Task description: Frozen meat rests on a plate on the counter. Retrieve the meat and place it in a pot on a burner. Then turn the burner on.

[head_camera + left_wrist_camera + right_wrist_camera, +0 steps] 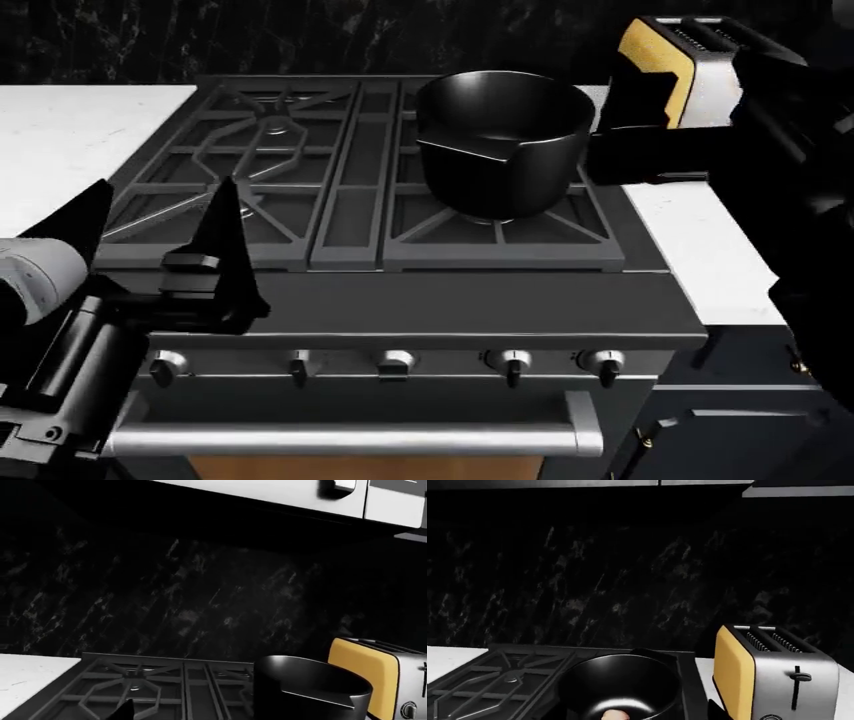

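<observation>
Pot (505, 140): deep, glossy black, round, pouring lip facing the stove front; it stands on the right-hand burner grate (501, 228), and that's our landmark.
Frozen meat (615, 715): a pale pinkish lump lying on the pot's floor, seen from the right wrist view; only its top edge shows.
Counter (60, 135): white marbled stone, well left of the pot past the left burners.
Toaster (674, 55): yellow and steel, just right of the pot, behind it.
Knobs (509, 364): a row on the stove front, below the pot.
Left gripper (160, 240): dark fingers spread apart, nothing between them, well left of the pot.
Right gripper: cannot tell; the black arm (667, 155) reaches in right beside the pot, pincer not visible.
</observation>
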